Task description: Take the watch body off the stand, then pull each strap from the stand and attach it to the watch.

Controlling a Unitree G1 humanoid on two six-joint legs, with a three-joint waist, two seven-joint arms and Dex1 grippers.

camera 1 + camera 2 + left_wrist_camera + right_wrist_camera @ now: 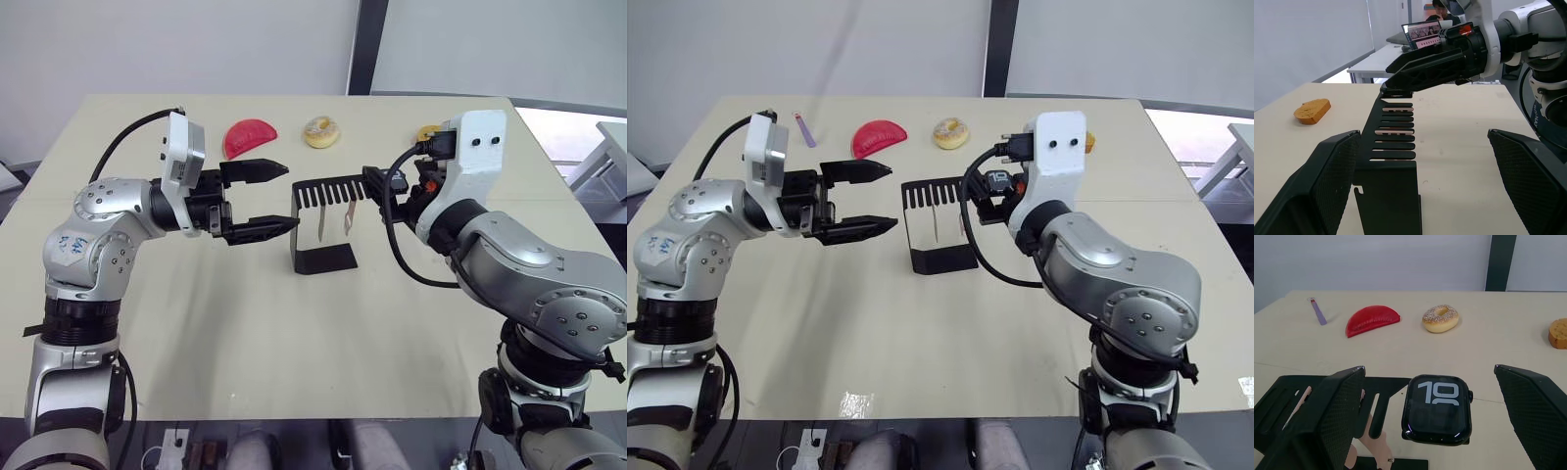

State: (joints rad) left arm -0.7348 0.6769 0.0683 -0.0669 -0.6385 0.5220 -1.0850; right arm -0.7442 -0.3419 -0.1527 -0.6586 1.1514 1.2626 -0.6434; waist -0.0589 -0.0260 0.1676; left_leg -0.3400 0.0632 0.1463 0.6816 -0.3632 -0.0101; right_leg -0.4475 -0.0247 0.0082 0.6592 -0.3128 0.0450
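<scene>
The black stand point(323, 257) is at the table's middle, its slotted top arm point(328, 192) pointing toward my right arm. Two pale pink straps point(320, 223) point(347, 217) hang from its slots. The watch body point(1437, 409), its screen showing white digits, sits on the arm's end. My right gripper point(1427, 372) is open, one finger on each side of the watch body without touching it. My left gripper point(287, 196) is open with nothing in it, level with the stand's upright and just to its left.
At the table's far side lie a red half-round piece point(250, 135), a bagel point(320, 131), a bread piece point(428, 132) and a purple stick point(804, 129). A desk with a laptop point(1422, 33) and a person point(1440, 5) are beyond the table.
</scene>
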